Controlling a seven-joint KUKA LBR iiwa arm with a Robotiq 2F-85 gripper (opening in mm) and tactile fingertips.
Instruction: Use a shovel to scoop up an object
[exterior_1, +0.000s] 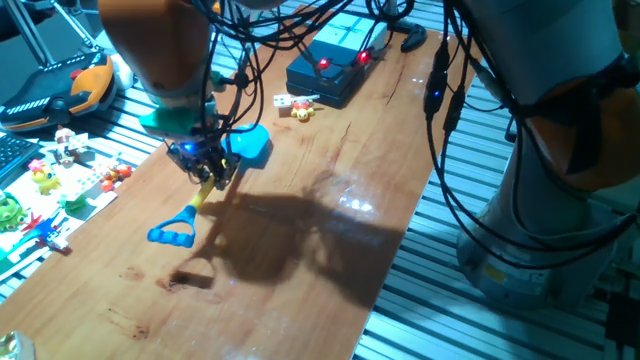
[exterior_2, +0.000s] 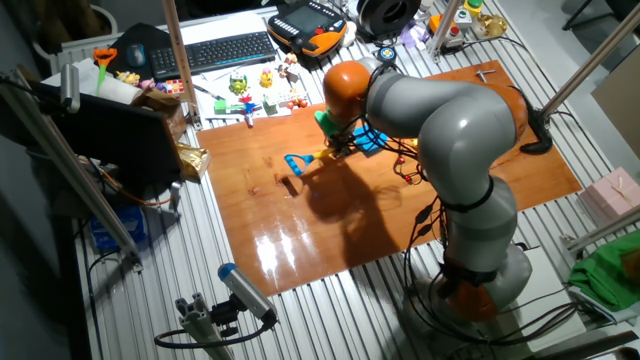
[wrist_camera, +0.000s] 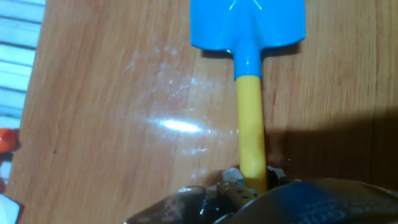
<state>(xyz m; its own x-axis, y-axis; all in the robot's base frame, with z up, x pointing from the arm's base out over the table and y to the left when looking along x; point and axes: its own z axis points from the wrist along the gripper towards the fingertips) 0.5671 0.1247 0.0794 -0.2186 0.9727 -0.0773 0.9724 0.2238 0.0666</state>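
Note:
My gripper (exterior_1: 211, 172) is shut on the yellow shaft of the shovel (exterior_1: 205, 190) and holds it a little above the table, where its shadow lies. The blue blade (exterior_1: 250, 146) points toward the far end and the blue loop end (exterior_1: 172, 234) toward the near end. In the hand view the blade (wrist_camera: 247, 22) is at the top, and the shaft (wrist_camera: 250, 124) runs down into the gripper (wrist_camera: 249, 183). The other fixed view shows the shovel (exterior_2: 298, 163) under the hand (exterior_2: 338, 148). The object, a tiny yellow figure (exterior_1: 303, 111), lies beyond the blade, apart from it.
A small white block with red dots (exterior_1: 283, 101) lies beside the figure. A dark blue box with red lights (exterior_1: 335, 62) stands at the far end. Small toys (exterior_1: 55, 185) lie off the table's left edge. Cables hang over the right side (exterior_1: 445, 110).

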